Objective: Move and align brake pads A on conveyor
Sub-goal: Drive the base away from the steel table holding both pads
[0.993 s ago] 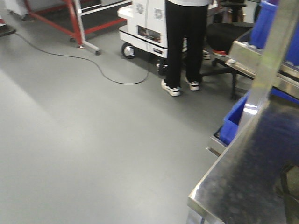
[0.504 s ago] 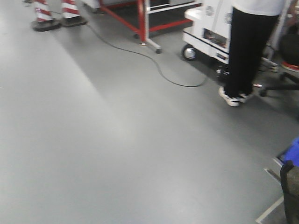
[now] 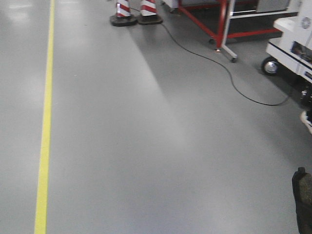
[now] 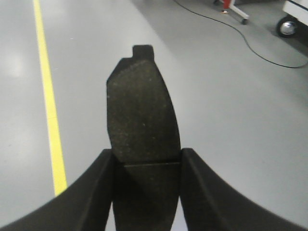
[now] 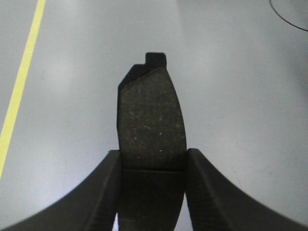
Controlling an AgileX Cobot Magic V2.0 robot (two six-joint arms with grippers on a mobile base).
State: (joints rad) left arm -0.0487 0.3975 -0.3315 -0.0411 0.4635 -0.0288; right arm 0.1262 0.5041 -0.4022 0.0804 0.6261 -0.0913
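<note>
Jaws of the left gripper, black and curved, are closed on the two long edges of the left pad, a flat, curved, dark grey brake pad whose rough face is flecked with pale specks. It points away from the wrist camera. Its far end is cut at a slant and topped by a small square tab of darker backing, and a thin groove crosses the face just where the jaws meet it. The right gripper holds the right pad the same way, jaws shut against its sides. This pad has the same speckled grey face, slanted far corner, square tab and thin groove level with the jaw tips. Both pads hang over a smooth light grey floor, touching nothing but the jaws, with a painted yellow line on the floor to the left of each. In the front-facing view two red-and-white striped cones stand at the far edge with a red metal frame to their right. A black cable snakes across the floor toward a white wheeled cart at the right edge. A dark speckled shape at the lower right corner is the right pad.
</note>
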